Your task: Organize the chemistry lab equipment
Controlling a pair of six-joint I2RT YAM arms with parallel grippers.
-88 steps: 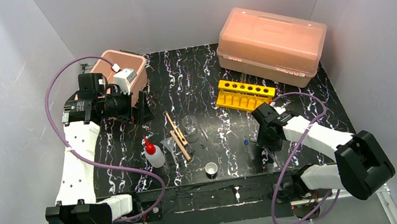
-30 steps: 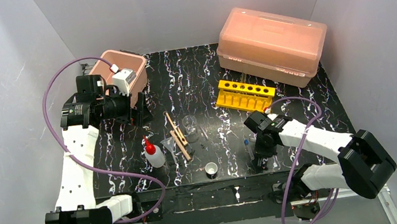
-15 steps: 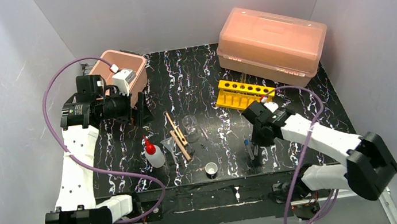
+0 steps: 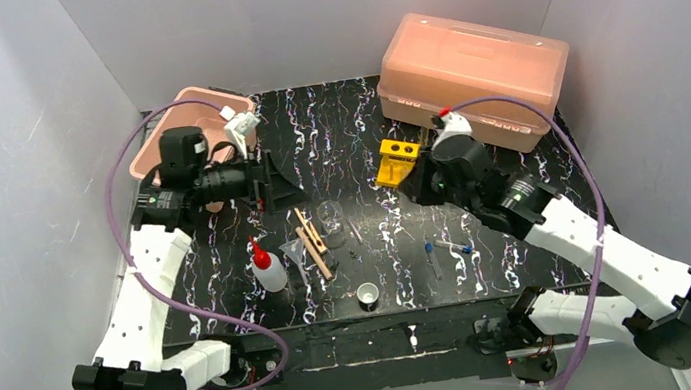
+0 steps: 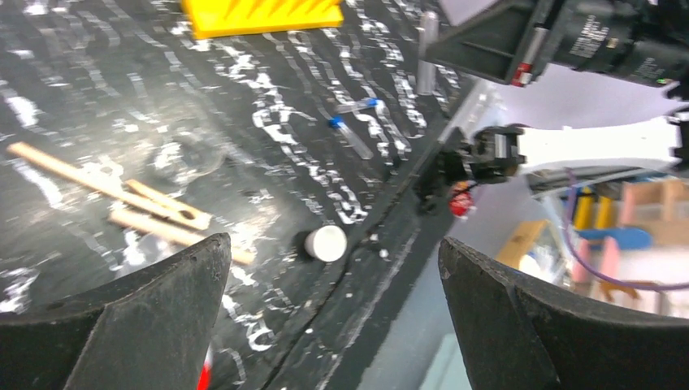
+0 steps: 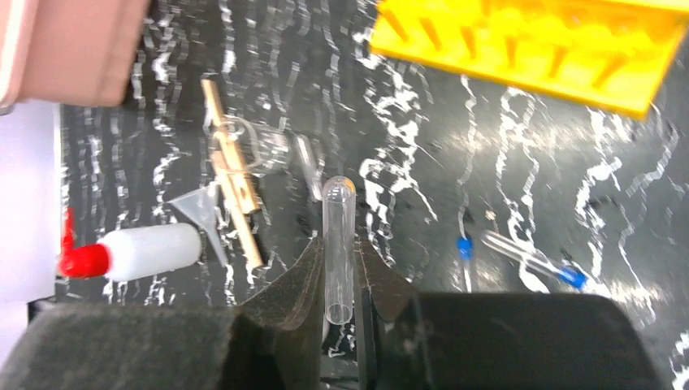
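My right gripper [image 6: 339, 253] is shut on a clear glass tube [image 6: 338, 219] that points forward, and it hovers just in front of the yellow holed rack [image 6: 528, 49]. From above, the right arm hides most of the rack [image 4: 399, 158]. Two blue-capped tubes [image 4: 432, 256] [image 4: 456, 247] lie on the mat. The wooden clamps [image 4: 311, 238], glass beaker [image 4: 330, 217], squeeze bottle [image 4: 269, 272] and tiny white cup [image 4: 368, 296] stand mid-table. My left gripper [image 4: 285, 179] is open and empty, above the mat behind the clamps, with the cup [image 5: 327, 242] showing between its fingers.
The big pink lidded box [image 4: 472, 77] stands at the back right, close behind the rack. A pink open bin [image 4: 201, 123] sits at the back left. A clear funnel [image 4: 294, 252] lies beside the clamps.
The right arm has lifted the tube from the front of the table and carried it back to the rack. The left arm has swung right, away from the pink bin.
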